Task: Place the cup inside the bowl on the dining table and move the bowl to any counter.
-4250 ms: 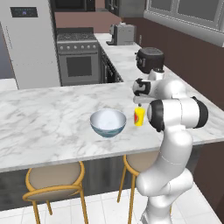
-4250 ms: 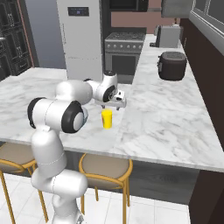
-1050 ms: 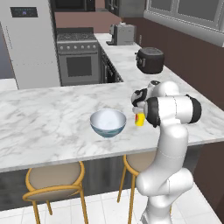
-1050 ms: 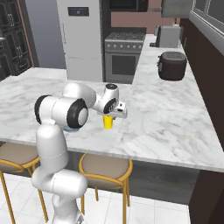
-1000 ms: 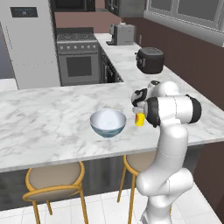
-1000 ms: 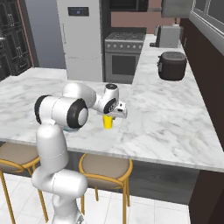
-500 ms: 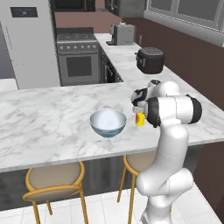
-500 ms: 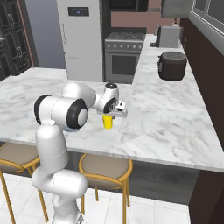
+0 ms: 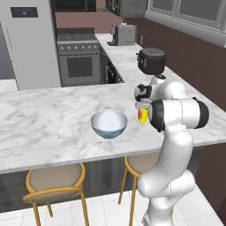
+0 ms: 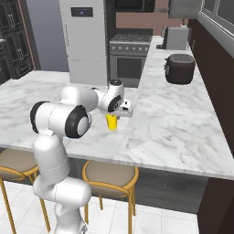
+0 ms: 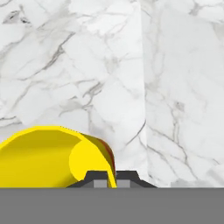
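Cup (image 10: 111,122) is held just above the dining table (image 9: 48,119), right of the bowl (image 9: 109,124) and apart from it; my gripper (image 11: 107,177) has its 2 tips pinched tight on the cup's rim wall. I'd lift straight up, clear the bowl's rim, centre over its white inside, then lower before releasing.

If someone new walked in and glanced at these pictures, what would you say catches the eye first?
The bright yellow cup stands out most, lifted just off the marble dining table with the gripper directly over it, jaws shut on its rim. Next comes the pale blue bowl, standing apart from the cup on the same table, nearer the stools. Behind, a dark cooker sits on the counter.
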### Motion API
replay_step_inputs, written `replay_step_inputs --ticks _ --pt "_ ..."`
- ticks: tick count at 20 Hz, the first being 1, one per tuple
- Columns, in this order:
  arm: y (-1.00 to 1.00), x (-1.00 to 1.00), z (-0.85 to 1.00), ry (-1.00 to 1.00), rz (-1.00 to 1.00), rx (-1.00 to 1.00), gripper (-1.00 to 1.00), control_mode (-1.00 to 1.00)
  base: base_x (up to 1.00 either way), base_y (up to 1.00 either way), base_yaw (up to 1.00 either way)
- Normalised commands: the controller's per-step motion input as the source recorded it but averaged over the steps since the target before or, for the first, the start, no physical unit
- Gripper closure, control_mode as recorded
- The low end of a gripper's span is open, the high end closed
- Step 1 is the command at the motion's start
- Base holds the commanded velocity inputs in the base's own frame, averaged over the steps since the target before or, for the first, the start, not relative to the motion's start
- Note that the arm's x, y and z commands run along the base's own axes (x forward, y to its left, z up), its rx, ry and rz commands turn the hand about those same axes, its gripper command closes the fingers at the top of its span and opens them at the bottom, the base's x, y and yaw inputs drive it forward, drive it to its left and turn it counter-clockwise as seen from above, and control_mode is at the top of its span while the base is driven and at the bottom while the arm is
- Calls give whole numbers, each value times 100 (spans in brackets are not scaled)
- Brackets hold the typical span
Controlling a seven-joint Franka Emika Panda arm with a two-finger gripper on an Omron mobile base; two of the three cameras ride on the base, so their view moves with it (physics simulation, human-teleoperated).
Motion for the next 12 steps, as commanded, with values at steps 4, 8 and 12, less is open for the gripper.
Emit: replay_step_inputs --ticks 4,8,12 --pt "0 -16 47 1 0 0 100 -100 0 0 0" --pt "0 -23 48 0 0 0 100 -100 0 0 0" --pt "0 -16 54 0 0 0 100 -100 0 0 0"
